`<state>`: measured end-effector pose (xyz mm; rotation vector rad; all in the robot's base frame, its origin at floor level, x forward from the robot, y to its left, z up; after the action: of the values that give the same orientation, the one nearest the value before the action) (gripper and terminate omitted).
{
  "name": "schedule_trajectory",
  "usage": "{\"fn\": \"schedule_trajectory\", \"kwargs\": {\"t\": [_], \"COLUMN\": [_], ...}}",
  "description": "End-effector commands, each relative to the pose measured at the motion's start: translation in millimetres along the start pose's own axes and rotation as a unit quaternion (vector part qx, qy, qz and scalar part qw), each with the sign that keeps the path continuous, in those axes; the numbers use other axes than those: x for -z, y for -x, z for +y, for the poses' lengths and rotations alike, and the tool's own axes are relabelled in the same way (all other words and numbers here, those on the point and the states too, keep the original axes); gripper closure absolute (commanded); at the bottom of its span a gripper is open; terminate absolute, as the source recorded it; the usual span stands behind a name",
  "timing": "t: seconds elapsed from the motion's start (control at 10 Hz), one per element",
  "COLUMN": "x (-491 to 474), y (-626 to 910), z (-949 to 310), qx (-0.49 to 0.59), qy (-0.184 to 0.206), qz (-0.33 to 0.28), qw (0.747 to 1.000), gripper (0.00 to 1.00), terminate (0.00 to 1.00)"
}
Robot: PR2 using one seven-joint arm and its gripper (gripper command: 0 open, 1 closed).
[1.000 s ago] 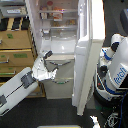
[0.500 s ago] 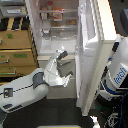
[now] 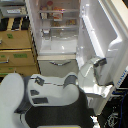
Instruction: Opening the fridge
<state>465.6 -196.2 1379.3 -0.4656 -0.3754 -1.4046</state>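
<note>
Fridge (image 3: 60, 30) top cut by upper edge; open door (image 3: 107, 35) runs off the right edge. Shelf contents blurred, not identifiable. Gripper (image 3: 101, 62) near door's inner face, jaws too blurred to read (contact unclear). Arm (image 3: 45, 92) hides lower drawers.

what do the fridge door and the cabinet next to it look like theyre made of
Fridge door: inner liner looks like glossy white moulded plastic, going by its sheen and formed shelf ridges. Cabinet: tan, matte drawer fronts, probably wood or wood laminate; too blurry to tell which.
</note>
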Motion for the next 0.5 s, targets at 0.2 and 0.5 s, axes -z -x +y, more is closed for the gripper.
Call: {"fn": "schedule_trajectory", "kwargs": {"t": [0.2, 0.5], "x": [248, 187], "y": [-139, 122], "z": [-104, 35], "qx": [0.064, 0.024], "qy": [0.082, 0.048], "qz": [0.136, 0.144], "qw": [0.985, 0.988], "gripper": [0.0, 0.0], "terminate": [0.0, 0.0]}}
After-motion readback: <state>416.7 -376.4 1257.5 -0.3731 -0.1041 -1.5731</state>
